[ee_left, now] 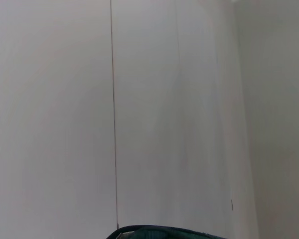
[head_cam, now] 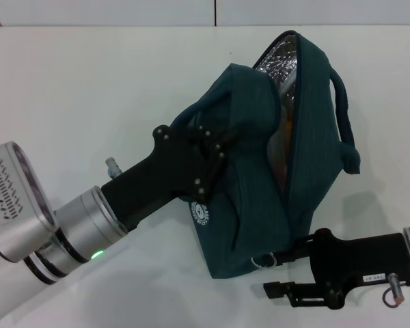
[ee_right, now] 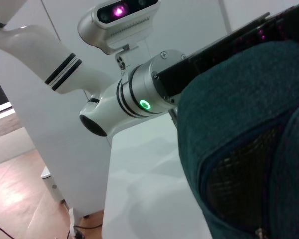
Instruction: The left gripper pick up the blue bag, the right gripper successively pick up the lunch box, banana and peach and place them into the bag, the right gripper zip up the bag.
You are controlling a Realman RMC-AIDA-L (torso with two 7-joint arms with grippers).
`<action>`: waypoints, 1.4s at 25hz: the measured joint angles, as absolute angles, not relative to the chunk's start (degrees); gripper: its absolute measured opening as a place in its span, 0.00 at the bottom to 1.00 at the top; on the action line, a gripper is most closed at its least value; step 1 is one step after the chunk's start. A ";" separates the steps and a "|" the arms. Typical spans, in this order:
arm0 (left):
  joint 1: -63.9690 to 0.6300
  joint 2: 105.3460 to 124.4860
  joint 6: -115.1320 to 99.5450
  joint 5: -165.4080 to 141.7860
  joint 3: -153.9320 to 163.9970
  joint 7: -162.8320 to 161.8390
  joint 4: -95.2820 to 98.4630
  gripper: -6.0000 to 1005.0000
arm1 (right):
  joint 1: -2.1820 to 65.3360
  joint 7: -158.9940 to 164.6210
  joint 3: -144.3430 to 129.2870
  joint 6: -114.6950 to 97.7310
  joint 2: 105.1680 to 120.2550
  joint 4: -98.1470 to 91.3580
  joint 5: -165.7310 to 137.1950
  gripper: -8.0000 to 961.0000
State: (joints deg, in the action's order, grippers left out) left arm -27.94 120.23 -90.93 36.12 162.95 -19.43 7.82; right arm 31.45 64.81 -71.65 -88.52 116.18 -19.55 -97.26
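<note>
Jaws of the left gripper [head_cam: 215, 147] are clamped on the left wall of the blue bag [head_cam: 273, 164], the black, angular, bolt-studded gripper body pressing into the cloth just left of the bag's open mouth, behind it a smooth silver wrist ring with a small green light. That bag stands propped at the middle of the white surface [head_cam: 89, 89], tilted so its mouth faces up and toward the far edge; it is a soft, dark teal woven fabric pouch with fine ribbing, a round white printed badge low on its left face, a padded loop handle curving down its right side, and a crinkled silver foil lining showing inside the gaping top. Something orange shows in the slit of the opening, too hidden to name. Just below and to the right of the bag, the right gripper [head_cam: 277, 263] lies low over the surface, matte black, its tip at the bag's bottom corner beside a small metal ring; its jaws are partly open.
</note>
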 joint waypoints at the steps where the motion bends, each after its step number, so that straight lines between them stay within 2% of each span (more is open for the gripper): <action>1: -27.95 120.23 -90.92 36.12 162.95 -19.42 7.82 0.05 | 31.50 64.85 -72.07 -88.33 116.18 -19.51 -96.74 0.50; 8: -27.88 120.23 -90.87 36.13 162.95 -19.42 7.82 0.05 | 31.37 64.51 -74.59 -85.35 116.18 -19.45 -93.24 0.49; 11: -27.73 120.25 -90.87 36.18 162.95 -19.42 7.82 0.05 | 31.08 63.65 -75.08 -84.27 116.18 -19.42 -91.87 0.25; 16: -27.60 120.26 -90.87 36.60 162.95 -19.83 7.82 0.05 | 30.50 59.98 -75.13 -84.96 116.19 -19.42 -90.56 0.06; 25: -27.38 120.27 -90.92 39.54 162.87 -22.26 7.83 0.05 | 29.07 55.60 -74.72 -88.83 116.00 -19.96 -87.46 0.03; 35: -26.92 120.09 -91.14 44.84 162.86 -27.80 7.91 0.49 | 26.83 55.15 -74.51 -89.08 115.99 -22.97 -86.16 0.03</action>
